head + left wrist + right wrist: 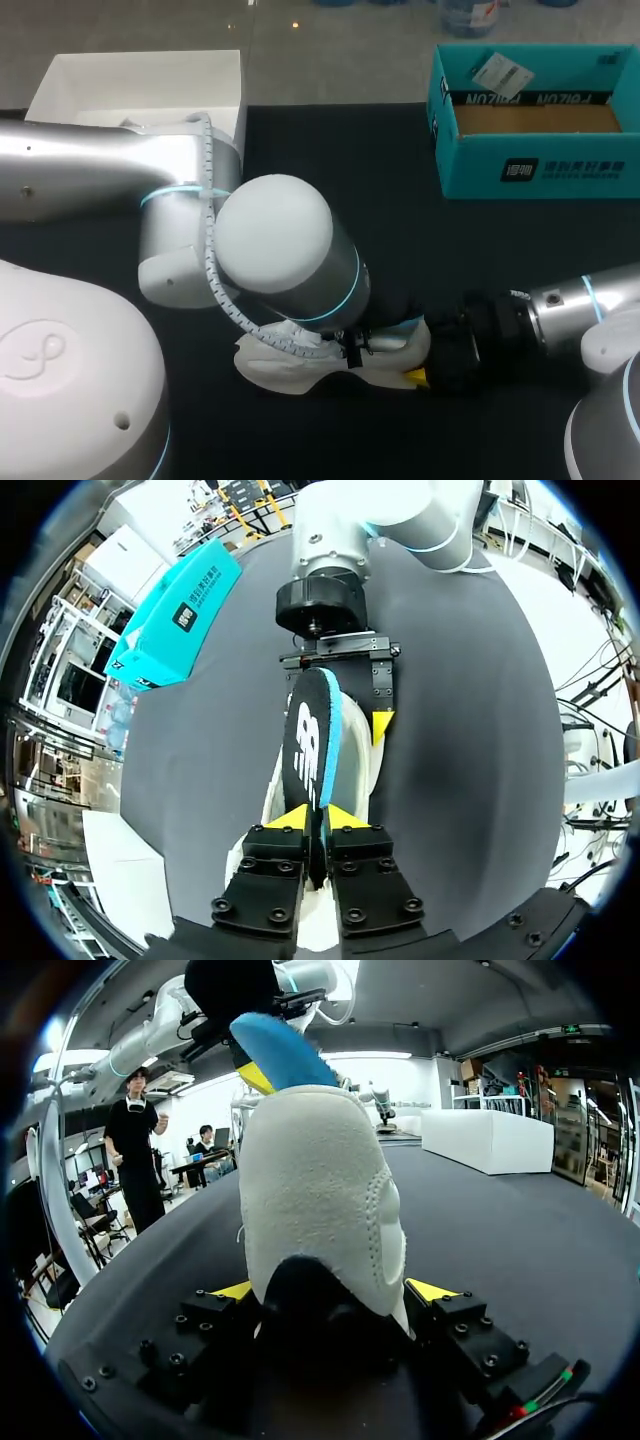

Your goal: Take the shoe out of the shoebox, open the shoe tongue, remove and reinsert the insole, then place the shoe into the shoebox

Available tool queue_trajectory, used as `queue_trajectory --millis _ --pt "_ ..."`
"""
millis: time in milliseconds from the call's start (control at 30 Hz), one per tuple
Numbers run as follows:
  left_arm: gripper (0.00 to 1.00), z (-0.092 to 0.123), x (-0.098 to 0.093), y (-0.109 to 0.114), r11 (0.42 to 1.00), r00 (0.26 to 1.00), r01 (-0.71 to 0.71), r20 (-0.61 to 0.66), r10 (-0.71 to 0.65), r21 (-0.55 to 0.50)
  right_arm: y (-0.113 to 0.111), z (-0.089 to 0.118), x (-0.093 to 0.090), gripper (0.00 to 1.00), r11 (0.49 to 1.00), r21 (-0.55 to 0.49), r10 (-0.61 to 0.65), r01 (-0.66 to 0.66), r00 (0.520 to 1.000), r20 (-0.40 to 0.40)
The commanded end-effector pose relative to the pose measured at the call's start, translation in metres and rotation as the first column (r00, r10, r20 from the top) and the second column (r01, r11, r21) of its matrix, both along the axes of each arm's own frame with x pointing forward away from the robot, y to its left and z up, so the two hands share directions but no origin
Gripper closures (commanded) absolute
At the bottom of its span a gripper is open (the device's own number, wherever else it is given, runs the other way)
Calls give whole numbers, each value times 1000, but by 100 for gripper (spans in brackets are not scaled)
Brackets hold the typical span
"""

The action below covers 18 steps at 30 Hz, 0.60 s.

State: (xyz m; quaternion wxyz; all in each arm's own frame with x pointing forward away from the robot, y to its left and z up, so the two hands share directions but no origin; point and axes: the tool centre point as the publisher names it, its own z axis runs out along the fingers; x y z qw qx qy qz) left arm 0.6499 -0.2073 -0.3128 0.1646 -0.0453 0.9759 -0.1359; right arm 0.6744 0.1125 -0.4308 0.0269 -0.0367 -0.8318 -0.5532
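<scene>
While the right gripper squeezes the white shoe from both sides, the left gripper has its tips pinched tight on the black-and-blue insole. Insole's up on edge over the shoe.

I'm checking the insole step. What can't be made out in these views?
Left wrist view: the insole, held on edge by the left gripper, hides the opening and tongue of the shoe.
Head view: my left arm covers most of the insole and that gripper, and part of the shoe.
Right wrist view: the shoe's heel blocks its front; how deep the insole sits cannot be told.
</scene>
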Motion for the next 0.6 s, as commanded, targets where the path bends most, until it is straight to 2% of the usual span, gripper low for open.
queue_trajectory --millis 33,67,200,600 --pt "74 -6 1 -8 1000 1000 -5 0 5 14 2 -2 -2 100 1000 -4 -2 2 1000 0" --pt "69 -7 2 -8 1000 1000 -8 0 8 14 2 -2 -2 100 1000 -4 -2 2 1000 0" --pt "66 -10 4 -5 1000 1000 -10 -3 10 15 2 -2 -2 100 1000 -4 -2 2 1000 0" --pt "68 -16 2 -2 1000 1000 -1 -21 1 21 2 -2 -2 100 1000 -4 -2 2 1000 0"
